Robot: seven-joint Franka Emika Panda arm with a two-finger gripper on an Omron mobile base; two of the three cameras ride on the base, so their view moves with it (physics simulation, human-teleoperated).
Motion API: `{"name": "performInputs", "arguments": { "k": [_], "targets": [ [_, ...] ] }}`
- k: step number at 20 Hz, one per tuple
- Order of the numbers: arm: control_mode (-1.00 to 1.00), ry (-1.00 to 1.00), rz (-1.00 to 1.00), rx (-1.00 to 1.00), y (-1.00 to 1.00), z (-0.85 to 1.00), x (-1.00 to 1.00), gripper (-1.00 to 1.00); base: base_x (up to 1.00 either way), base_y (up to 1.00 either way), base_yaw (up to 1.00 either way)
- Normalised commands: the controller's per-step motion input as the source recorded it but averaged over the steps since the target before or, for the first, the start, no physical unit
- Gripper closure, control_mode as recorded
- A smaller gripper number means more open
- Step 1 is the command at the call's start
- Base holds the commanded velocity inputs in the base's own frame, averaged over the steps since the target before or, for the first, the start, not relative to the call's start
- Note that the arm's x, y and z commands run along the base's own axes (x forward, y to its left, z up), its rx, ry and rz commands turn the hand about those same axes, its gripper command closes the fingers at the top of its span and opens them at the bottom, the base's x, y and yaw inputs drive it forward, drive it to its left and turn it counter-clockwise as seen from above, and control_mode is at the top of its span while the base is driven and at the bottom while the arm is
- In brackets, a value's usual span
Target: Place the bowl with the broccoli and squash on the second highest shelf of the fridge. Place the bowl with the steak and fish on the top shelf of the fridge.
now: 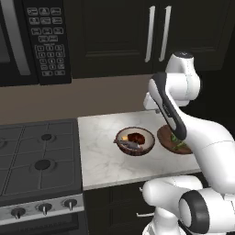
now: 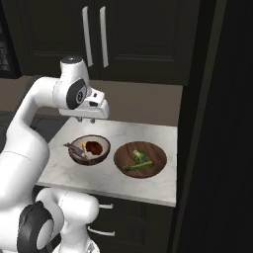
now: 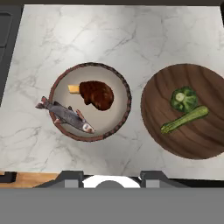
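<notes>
We have two bowls sitting on the white marble counter (image 2: 148, 133), side by side and close together but not touching. The bowl with the steak and fish (image 3: 90, 101) is on the left. It has pale insides and a dark brown rim. The steak (image 3: 97, 94) lies in the middle, and the fish (image 3: 65, 116) lies across the near left rim, with its tail poking out over the edge. The wooden bowl with the broccoli and squash (image 3: 186, 111) is on the right. It is wide and shallow. The broccoli (image 3: 183, 99) and the long green squash (image 3: 184, 119) lie loose in the middle.

Our hand (image 2: 85, 120) hangs in the air over the counter, high above the near side of the steak and fish bowl, and it holds nothing. Its fingers are wide open.

We think both bowls are hard and stiff, so they will not bend when we pinch them. They look a little heavy with the food inside. The food is loose, so it could slide or fall out if we tip a bowl. The fish looks the most likely to slip off.

We think the best place to grab is the rim, one finger inside and one outside. On the left bowl we would pick a bare part of the rim, away from the fish. The wooden bowl's rim is bare all the way around.
</notes>
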Motion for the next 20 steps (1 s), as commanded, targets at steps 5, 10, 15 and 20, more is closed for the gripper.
{"name": "performInputs", "arguments": {
  "k": [5,10,15,20],
  "targets": [
    [-1.0,0.0,-0.04,0.08,0.04,-0.18,-0.05,-1.0,0.0,0.0,0.0],
    [-1.0,0.02,-0.18,0.02,0.02,-0.79,-0.02,-1.0,0.0,0.0,0.0],
    [-1.0,0.05,-0.27,0.0,0.0,-0.79,0.08,-1.0,0.0,0.0,0.0],
    [-1.0,0.06,-0.28,0.05,0.0,-0.72,0.29,-1.0,0.0,0.0,0.0]
  ]
}}
